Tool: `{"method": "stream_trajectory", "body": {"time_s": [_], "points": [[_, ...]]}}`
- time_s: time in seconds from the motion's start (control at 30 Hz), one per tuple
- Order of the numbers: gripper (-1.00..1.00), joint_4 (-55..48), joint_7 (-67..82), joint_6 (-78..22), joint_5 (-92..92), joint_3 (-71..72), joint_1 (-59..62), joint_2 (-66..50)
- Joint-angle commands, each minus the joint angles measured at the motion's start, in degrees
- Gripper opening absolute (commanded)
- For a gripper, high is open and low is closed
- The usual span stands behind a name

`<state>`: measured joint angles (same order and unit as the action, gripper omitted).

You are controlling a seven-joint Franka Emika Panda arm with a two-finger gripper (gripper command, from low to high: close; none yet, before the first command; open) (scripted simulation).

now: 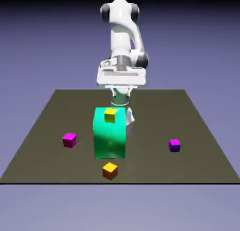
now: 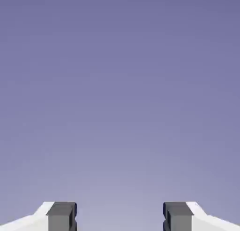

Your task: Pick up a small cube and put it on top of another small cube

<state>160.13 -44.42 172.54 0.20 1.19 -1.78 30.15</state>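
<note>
Several small cubes lie on the dark table (image 1: 197, 131). A magenta cube (image 1: 69, 140) is at the exterior view's left, a purple cube (image 1: 174, 145) at its right, and an orange cube (image 1: 109, 170) near the front edge. A yellow cube (image 1: 110, 115) rests on top of a large green block (image 1: 110, 138) in the middle. My gripper (image 1: 121, 79) hangs high behind the green block, far from every cube. In the hand view my gripper (image 2: 119, 218) is open with nothing between the fingertips (image 2: 61, 217), and only the blue-violet backdrop shows.
The tall green block stands between the arm's base and the orange cube. The magenta and purple cubes each sit apart from it, on either side.
</note>
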Motion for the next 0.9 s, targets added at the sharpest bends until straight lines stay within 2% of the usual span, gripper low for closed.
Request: {"method": "stream_trajectory", "body": {"time_s": [0.0, 0.63, 0.7, 0.87], "points": [[0.0, -0.7, -1.6, -1.2, 0.2, 1.0, -0.9, -2.1], [0.0, -14.4, -32.6, -24.4, 3.3, 19.7, -18.0, -41.5], [0.0, -14.5, -32.9, -24.6, 3.3, 19.9, -18.2, -41.9], [0.0, -15.2, -35.7, -15.0, -1.0, 15.5, -22.1, -52.3]]}}
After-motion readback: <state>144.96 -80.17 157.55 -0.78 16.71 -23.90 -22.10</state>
